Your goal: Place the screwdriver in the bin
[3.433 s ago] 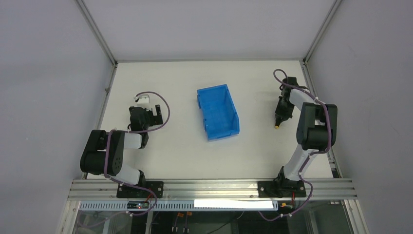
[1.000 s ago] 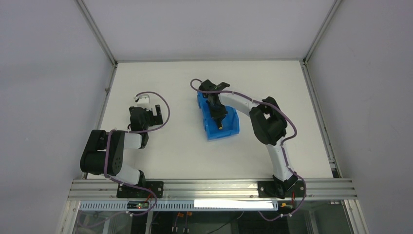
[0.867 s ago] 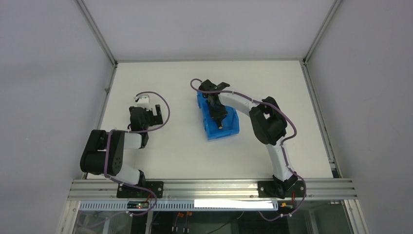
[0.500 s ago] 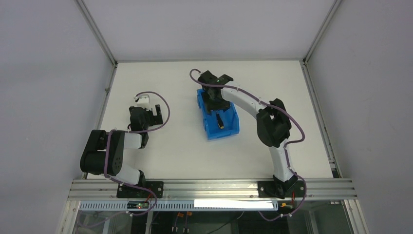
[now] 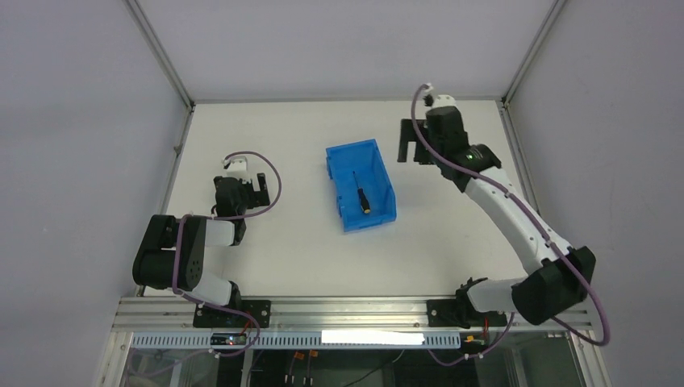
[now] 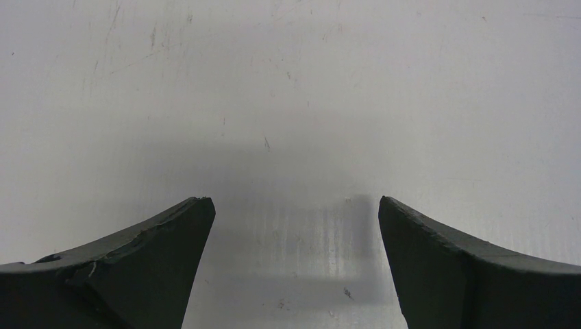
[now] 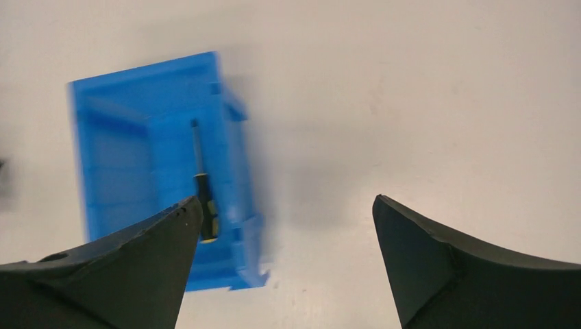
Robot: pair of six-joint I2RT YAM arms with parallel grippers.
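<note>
The blue bin (image 5: 379, 211) stands mid-table, and the small screwdriver (image 5: 360, 192) lies loose on its floor, shaft pointing away and yellow-ended handle nearer me. In the right wrist view the bin (image 7: 109, 171) is at the left, blurred, with the screwdriver (image 7: 203, 199) inside it. My right gripper (image 5: 413, 143) hovers open and empty over bare table, up and to the right of the bin, its jaws (image 7: 284, 226) wide apart. At the table's left, my left gripper (image 5: 260, 189) is also open, with only bare table between its jaws (image 6: 294, 226).
The white table (image 5: 298, 242) is walled by grey panels at the left, right and back. An aluminium rail (image 5: 347, 310) carrying both arm bases runs along the near edge. A purple cable (image 5: 270, 165) loops beside the left wrist.
My right gripper opened over the bin and let go of the screwdriver, which now lies inside. The right arm then swung away to the back right. The left arm has not moved.
</note>
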